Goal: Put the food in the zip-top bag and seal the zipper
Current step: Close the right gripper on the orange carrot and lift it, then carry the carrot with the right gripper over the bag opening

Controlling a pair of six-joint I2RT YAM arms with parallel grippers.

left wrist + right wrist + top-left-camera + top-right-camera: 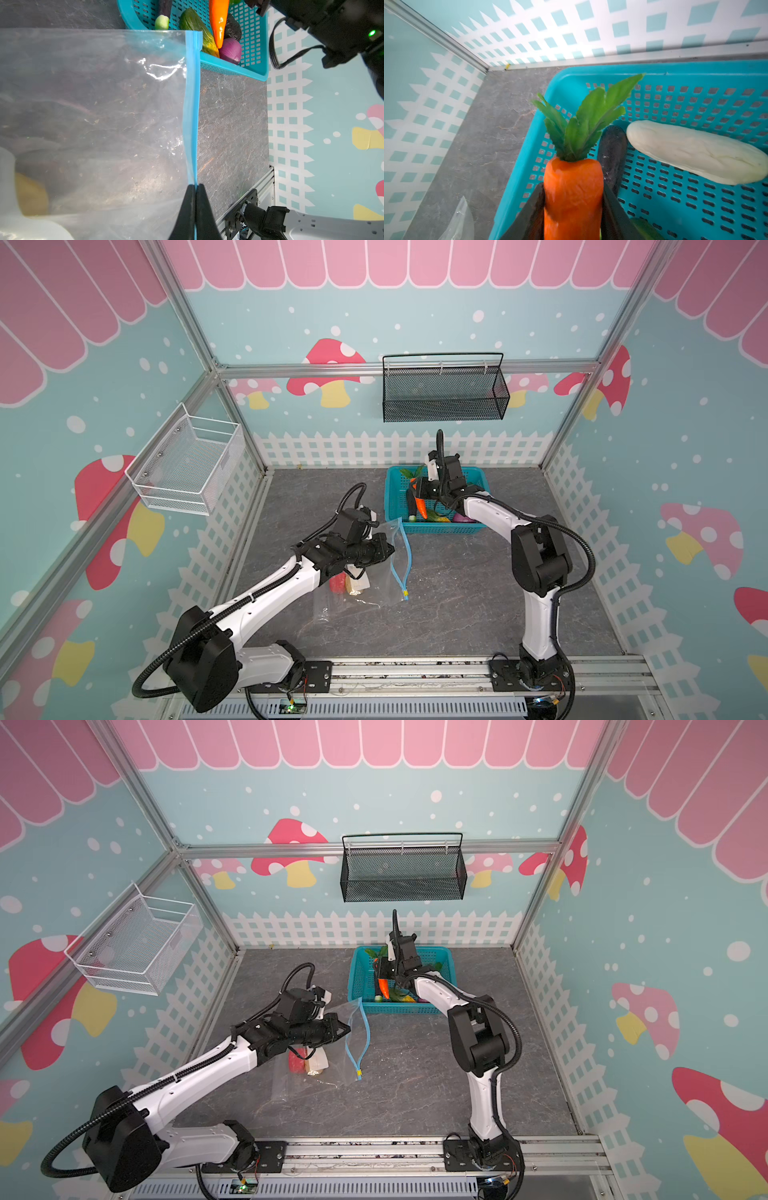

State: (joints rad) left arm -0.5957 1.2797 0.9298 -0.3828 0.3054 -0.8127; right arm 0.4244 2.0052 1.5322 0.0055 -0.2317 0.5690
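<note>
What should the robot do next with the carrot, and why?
Probably carry the carrot across to the mouth of the zip-top bag. The right fingers are clamped on it over the teal basket, and the left fingers pinch the blue zipper, holding the mouth lifted open.

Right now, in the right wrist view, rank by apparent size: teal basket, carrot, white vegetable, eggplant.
1. teal basket
2-3. carrot and white vegetable: look alike; carrot is nearer the camera
4. eggplant, partly hidden
</note>
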